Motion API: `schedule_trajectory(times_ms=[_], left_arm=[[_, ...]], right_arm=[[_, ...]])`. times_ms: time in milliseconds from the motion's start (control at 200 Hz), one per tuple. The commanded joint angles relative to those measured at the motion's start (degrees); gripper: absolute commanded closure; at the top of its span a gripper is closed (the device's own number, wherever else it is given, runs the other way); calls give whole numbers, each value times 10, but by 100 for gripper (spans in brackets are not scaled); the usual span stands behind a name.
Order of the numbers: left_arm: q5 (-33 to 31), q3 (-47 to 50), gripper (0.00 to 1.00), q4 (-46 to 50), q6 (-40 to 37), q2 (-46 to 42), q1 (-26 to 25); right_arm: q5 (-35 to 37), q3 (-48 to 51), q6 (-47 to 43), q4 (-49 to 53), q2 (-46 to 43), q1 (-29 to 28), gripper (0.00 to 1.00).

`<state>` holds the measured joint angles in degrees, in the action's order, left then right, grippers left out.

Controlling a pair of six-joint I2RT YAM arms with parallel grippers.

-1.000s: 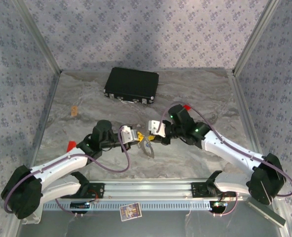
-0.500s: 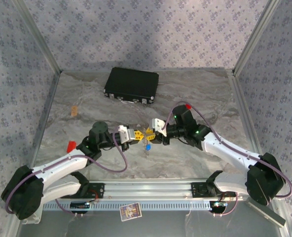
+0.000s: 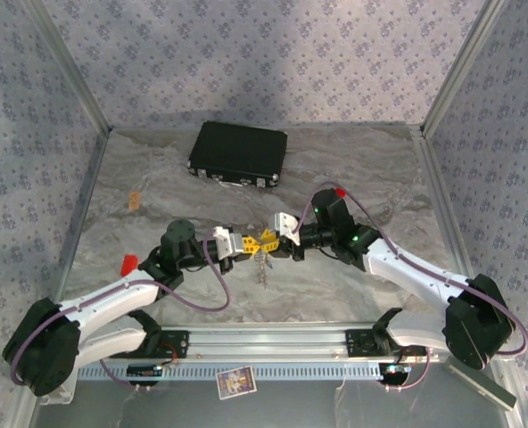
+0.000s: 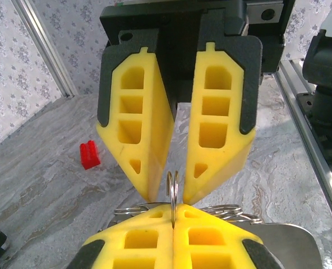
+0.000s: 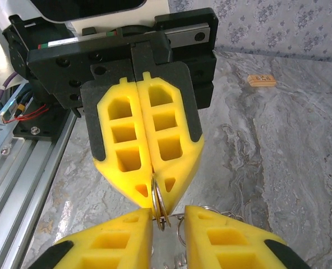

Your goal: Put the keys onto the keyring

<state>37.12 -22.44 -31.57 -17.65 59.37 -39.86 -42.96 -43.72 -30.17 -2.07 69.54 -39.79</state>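
Note:
The keyring (image 4: 173, 188) is a thin silver wire ring standing on edge, and my left gripper (image 4: 173, 208) is shut on its lower part. Facing it tip to tip, my right gripper (image 5: 169, 216) is open, its yellow fingers (image 4: 149, 179) on either side of the ring without pinching it. In the right wrist view the keyring (image 5: 158, 197) sticks out of my left gripper (image 5: 153, 193) and lies by the inner face of one right finger. Further wire loops (image 5: 213, 216) hang beside it. In the top view the keys (image 3: 262, 264) dangle as a small silvery bunch under the two meeting grippers; their head colours are unclear.
A black case (image 3: 238, 153) lies at the back centre. Red blocks sit by the left arm (image 3: 128, 262) and behind the right arm (image 3: 339, 192). A small tan tile (image 3: 135, 200) lies far left. The metal rail (image 3: 273, 343) runs along the near edge.
The two grippers have closed the gap between them and now meet tip to tip over the ring. The hanging bunch has shifted slightly left and up.

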Motion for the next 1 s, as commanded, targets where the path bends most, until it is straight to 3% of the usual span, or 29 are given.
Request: schedule_trajectory(times_ms=[0,105,235,405,550,720,890,959,999], left_arm=[[27,1,100,-33,6,2,1],[22,-2,100,-31,8,1,1],[-8,-13,82,6,10,-9,2],[-51,-42,77,108,-13,-29,-4],[-63,-54,79,139,-26,-30,-19],[-64,-63,84,150,-34,-23,-25],[-59,-65,100,151,-40,-25,-26],[-56,-62,100,147,-41,-27,-26],[-54,-57,100,138,-40,-28,-26]], right_arm=[[-17,-1,13,-13,-1,-5,83],[-12,-5,11,-9,3,-10,100],[29,-25,-18,44,-6,-17,100],[126,-80,-79,180,-8,-40,100],[194,-141,-94,278,19,-63,100],[227,-186,-111,323,49,-85,100],[220,-206,-116,334,59,-92,100],[194,-194,-97,308,46,-80,100],[169,-178,-83,284,36,-68,87]])
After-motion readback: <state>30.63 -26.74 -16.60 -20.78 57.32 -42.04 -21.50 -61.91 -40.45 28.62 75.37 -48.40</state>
